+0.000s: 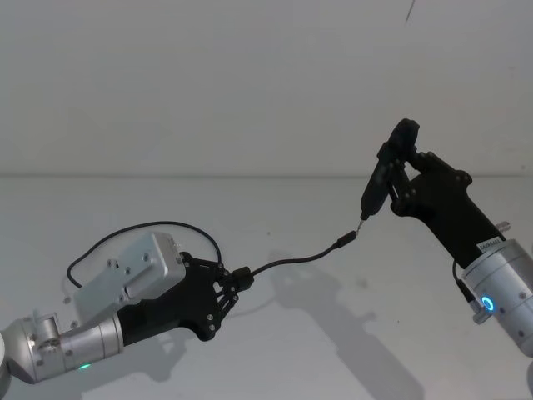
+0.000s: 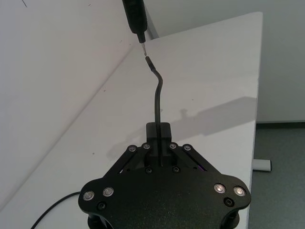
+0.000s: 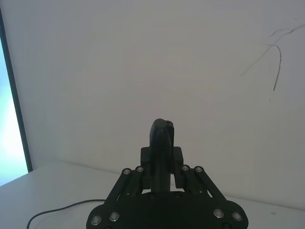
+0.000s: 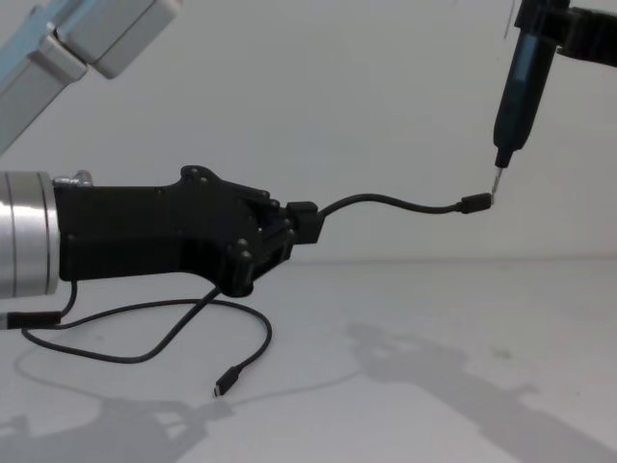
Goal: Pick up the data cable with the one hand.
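Observation:
The data cable (image 1: 291,258) is a thin black cord. My left gripper (image 1: 240,278) is shut on it above the white table. A short stretch runs from the jaws up to a small plug (image 4: 472,204). The rest of the data cable (image 4: 145,352) hangs down behind the gripper and loops on the table, ending in a second plug (image 4: 224,384). My right gripper (image 1: 401,171) is raised on the right and shut on a slim black stick-like tool (image 1: 379,185). The tool's metal tip (image 4: 496,181) touches or nearly touches the raised plug. In the left wrist view the data cable (image 2: 157,95) rises from the left gripper (image 2: 158,131) to the tool (image 2: 135,16).
The white table (image 1: 350,333) meets a plain white wall behind. The left wrist view shows the table's edge (image 2: 254,119) with floor beyond it. A silver box (image 1: 137,271) on the left arm sits just behind the gripper.

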